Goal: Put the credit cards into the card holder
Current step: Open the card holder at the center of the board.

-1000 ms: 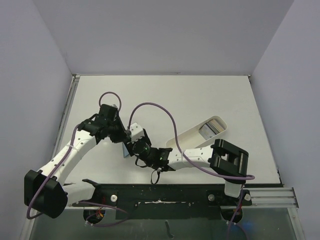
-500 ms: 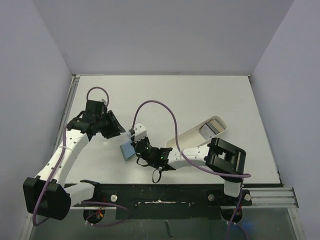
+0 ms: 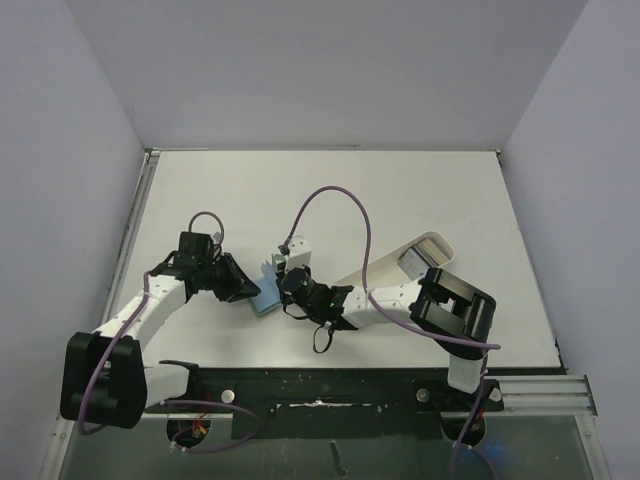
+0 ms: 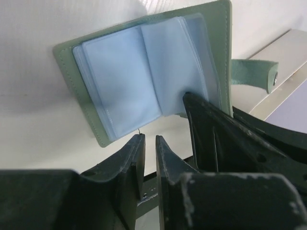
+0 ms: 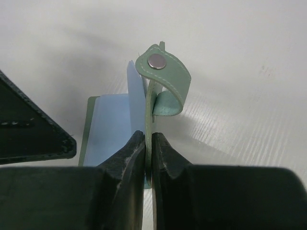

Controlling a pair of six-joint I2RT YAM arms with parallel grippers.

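White matte rectangular tabletop (image 3: 400, 190), plain pale lilac walls (image 3: 320, 70) on three sides, black mounting rail (image 3: 320, 385) along near edge.

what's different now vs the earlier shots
The right tool reached farther out and clamped the grey-green bifold card holder by its cover, leaving it open. The left tool swung out left, then came back to its edge, gripping nothing. The long white tray with flat cards stayed put.

The table (image 3: 420, 190) is white and flat. A green card holder (image 3: 266, 297) is held in the right gripper, open, with its blue pockets showing. A long white tray (image 3: 392, 265) lies to its right.
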